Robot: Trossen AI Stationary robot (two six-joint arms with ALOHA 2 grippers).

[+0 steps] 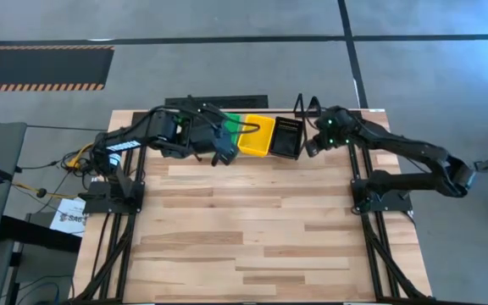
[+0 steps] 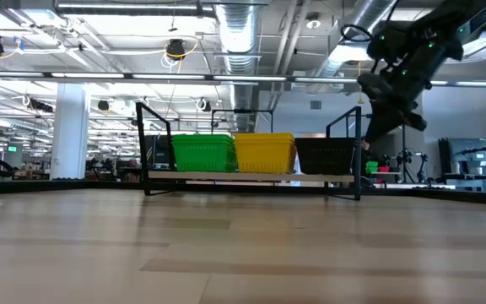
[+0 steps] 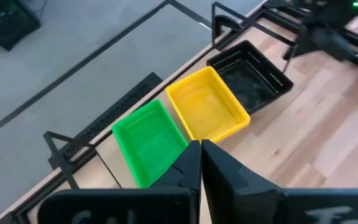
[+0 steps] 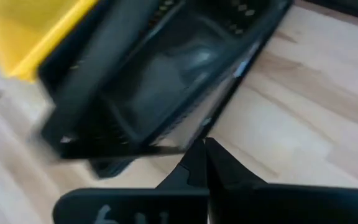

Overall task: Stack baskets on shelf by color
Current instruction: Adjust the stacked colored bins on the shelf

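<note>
Low view | wire shelf [image 2: 251, 177] | mesh baskets [image 2: 265, 152], seemingly stacked

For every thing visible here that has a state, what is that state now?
Green baskets: stacked on the shelf, beside the yellow.
Yellow baskets: stacked, in the middle.
Black baskets: stacked at the other end.
Shelf: upright, loaded.
Left end effector: shut, empty.
Right end effector: shut, empty.

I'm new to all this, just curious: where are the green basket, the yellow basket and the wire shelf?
green basket [image 3: 146, 140], left wrist view, its mesh floor.
yellow basket [image 3: 207, 109], left wrist view, its floor.
shelf [image 2: 146, 148], low view, its upright end loop.
</note>
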